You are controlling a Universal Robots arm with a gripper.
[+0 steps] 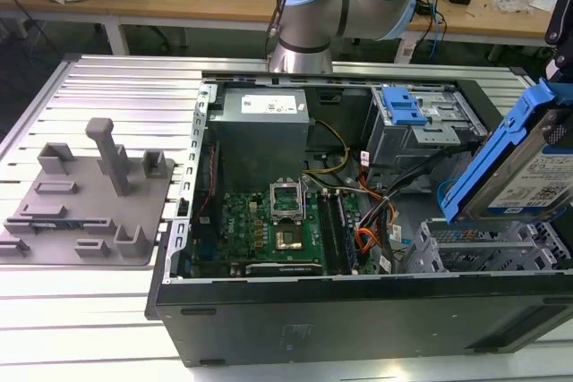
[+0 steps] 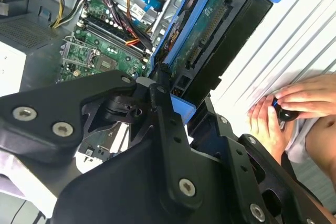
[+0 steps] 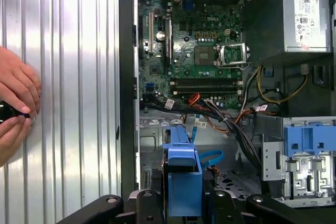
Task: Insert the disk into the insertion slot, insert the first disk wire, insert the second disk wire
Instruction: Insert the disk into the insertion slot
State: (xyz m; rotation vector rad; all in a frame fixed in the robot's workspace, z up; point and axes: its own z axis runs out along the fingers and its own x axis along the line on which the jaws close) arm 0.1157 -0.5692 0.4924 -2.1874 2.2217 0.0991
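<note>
The disk (image 1: 530,178), a silver drive with a white label in a blue carrier frame (image 1: 498,145), hangs tilted at the exterior view's right, above the open computer case. My gripper (image 2: 181,95) is shut on it, black fingers (image 2: 167,124) pressed against the carrier's sides. In the first wrist view the blue carrier (image 3: 181,178) stands edge-on between the gripper (image 3: 181,205) links. The insertion slot (image 1: 474,252), a grey perforated cage, lies just below the disk inside the case. A loose blue wire (image 3: 211,157) and orange wires (image 3: 202,109) lie near the cage.
Another grey bay with a blue latch (image 1: 405,106) sits behind the cage. The motherboard (image 1: 269,230) and grey power supply (image 1: 261,123) take up the case's middle. A person's hands (image 3: 14,106) hold a small black object on the ribbed table (image 1: 107,87). A grey fixture (image 1: 85,194) stands at the exterior view's left.
</note>
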